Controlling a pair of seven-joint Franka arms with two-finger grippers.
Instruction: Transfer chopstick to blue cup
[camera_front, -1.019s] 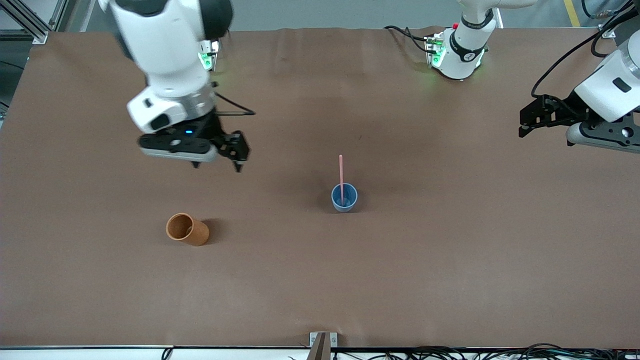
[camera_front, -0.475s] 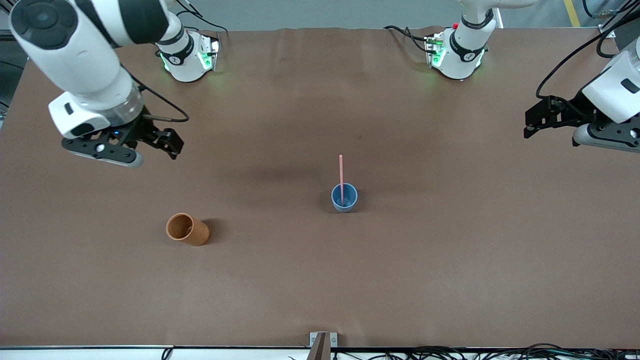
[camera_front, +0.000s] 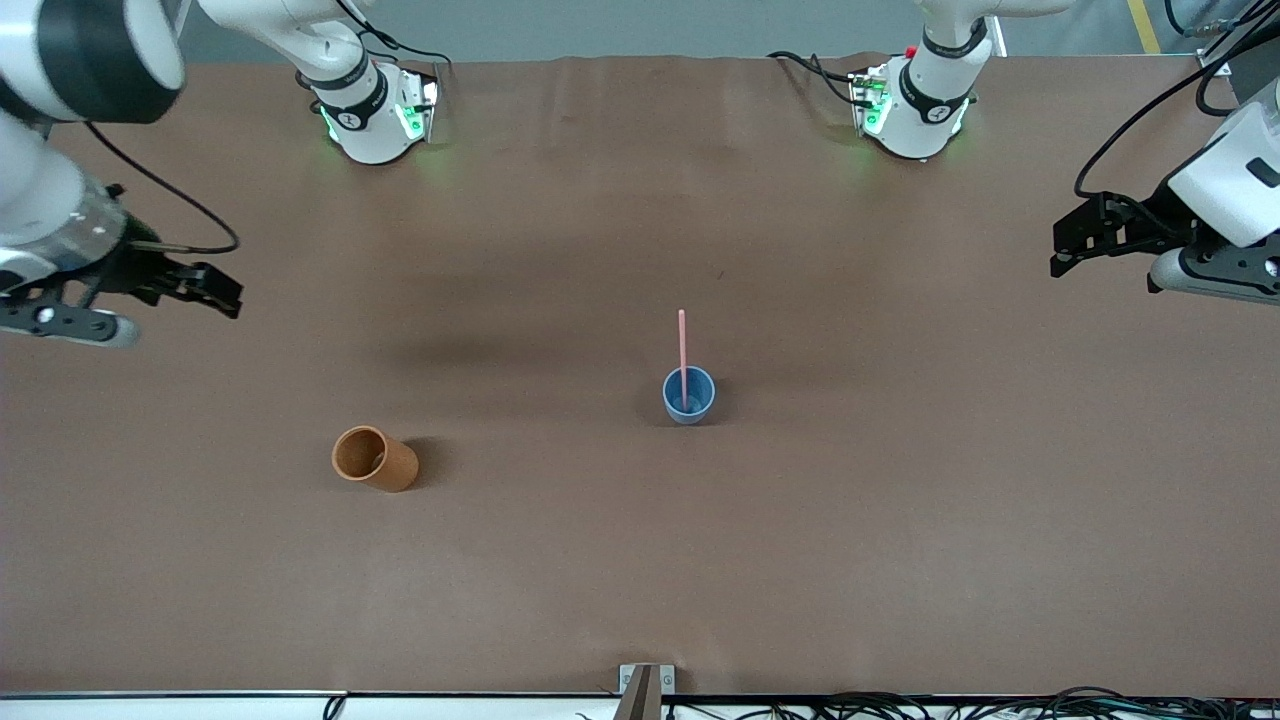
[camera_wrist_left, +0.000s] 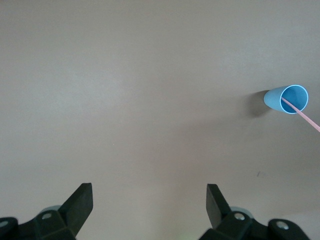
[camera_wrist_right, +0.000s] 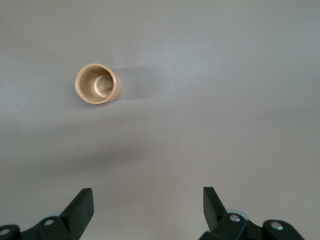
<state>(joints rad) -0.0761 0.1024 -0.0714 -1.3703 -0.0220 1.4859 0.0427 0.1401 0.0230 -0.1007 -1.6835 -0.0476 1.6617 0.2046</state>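
Observation:
The light-blue cup (camera_front: 689, 395) stands upright near the table's middle, and the pale-pink chopstick (camera_front: 682, 345) stands in it, leaning on its rim. Both show in the left wrist view, the cup (camera_wrist_left: 290, 99) and the stick (camera_wrist_left: 305, 117). My right gripper (camera_front: 215, 290) is open and empty, up over the bare table at the right arm's end. My left gripper (camera_front: 1068, 245) is open and empty, over the bare table at the left arm's end. Both are well away from the cup.
An orange-brown cylindrical cup (camera_front: 373, 458) stands nearer to the front camera than the blue cup, toward the right arm's end; it is empty in the right wrist view (camera_wrist_right: 98, 83). The two arm bases (camera_front: 372, 110) (camera_front: 915, 100) stand at the table's back edge.
My right arm has swung away from the table's middle toward its own end, gripper open and empty. My left gripper has barely moved. The chopstick and both cups have not moved.

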